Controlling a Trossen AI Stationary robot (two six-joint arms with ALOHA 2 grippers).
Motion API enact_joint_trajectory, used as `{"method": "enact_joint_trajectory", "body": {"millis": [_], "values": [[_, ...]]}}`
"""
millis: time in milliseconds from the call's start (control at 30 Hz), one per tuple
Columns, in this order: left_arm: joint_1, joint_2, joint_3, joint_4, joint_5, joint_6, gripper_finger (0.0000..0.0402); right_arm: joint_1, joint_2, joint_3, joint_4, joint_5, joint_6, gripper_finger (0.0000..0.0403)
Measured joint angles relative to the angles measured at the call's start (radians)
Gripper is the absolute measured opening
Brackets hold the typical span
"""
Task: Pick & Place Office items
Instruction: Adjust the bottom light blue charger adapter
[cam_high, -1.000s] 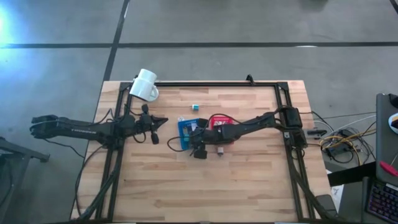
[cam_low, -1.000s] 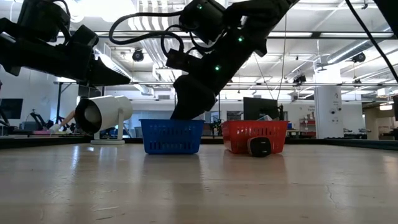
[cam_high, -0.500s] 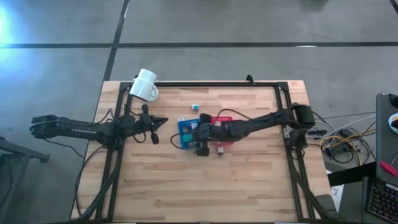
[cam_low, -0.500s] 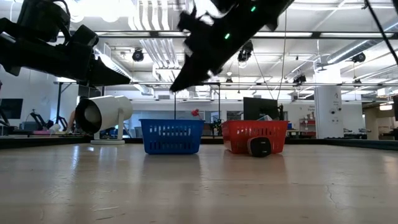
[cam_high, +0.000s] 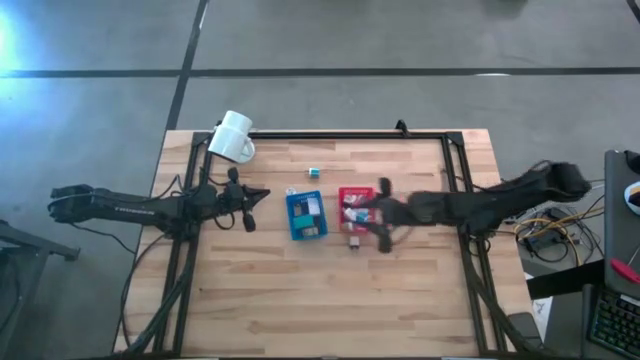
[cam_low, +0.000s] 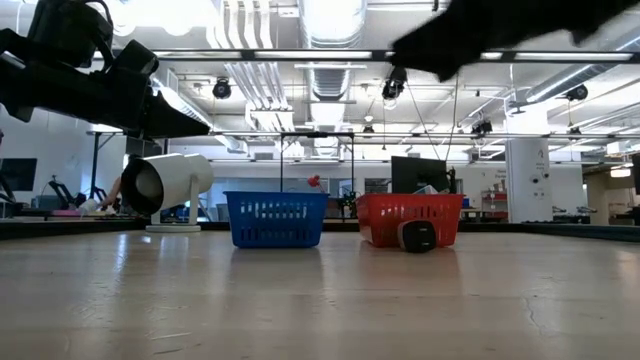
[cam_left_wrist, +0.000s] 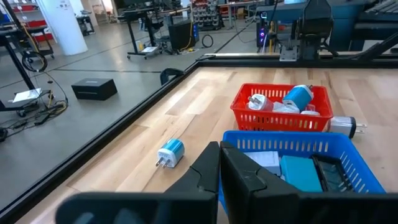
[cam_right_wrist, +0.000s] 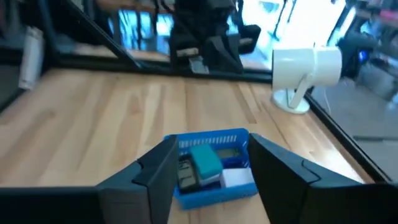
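So the left arm was stretched out low across the left side of the wooden table (cam_high: 330, 300), its gripper (cam_high: 262, 196) pinched fully closed on nothing, hanging in the air just short of the blue mesh plastic basket (cam_high: 306, 215). From its wrist camera the two dark fingers (cam_left_wrist: 217, 168) sat pressed together, pointing at that basket and the red one behind it.

The right arm reached in from the right edge, elbow out past the table frame, forearm running flat toward the middle. Its gripper (cam_high: 380, 215) hovered over the right rim of the red mesh plastic basket (cam_high: 352, 195) with the fingers (cam_right_wrist: 152, 171) spread apart and nothing between them — the wrist camera looked straight through the gap at the blue basket.

Office items: the blue basket held a teal block (cam_right_wrist: 205, 163), a dark one and a white one. The red basket had white and blue pieces piled in it (cam_left_wrist: 283, 102). A small white-and-blue plug-shaped piece (cam_left_wrist: 170, 151) lay loose on the wood beyond the blue basket, and another small piece (cam_high: 353, 241) sat just in front of the red one.

A big white cylinder sat sideways on a small stand at the far left corner.
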Motion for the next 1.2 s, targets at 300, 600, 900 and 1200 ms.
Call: {"method": "enact_joint_trajectory", "body": {"millis": [300, 600, 900, 1200], "values": [[0.0, 0.0, 0.0, 0.0, -0.002, -0.003, 0.0016, 0.009, -0.344, -0.428, 0.361, 0.167, 0.081, 0.0119], [0.0, 0.0, 0.0, 0.001, -0.026, 0.016, 0.0016, 0.005, -0.592, -0.52, 0.321, 0.064, 0.024, 0.0042], [0.0, 0.0, 0.0, 0.001, -0.026, 0.015, 0.0016, 0.005, -0.767, -0.596, 0.316, 0.028, -0.004, 0.0009], [0.0, 0.0, -0.005, -0.002, -0.025, 0.014, 0.0016, 0.005, -0.78, -0.6, 0.285, -0.001, -0.018, 0.0008]]}}
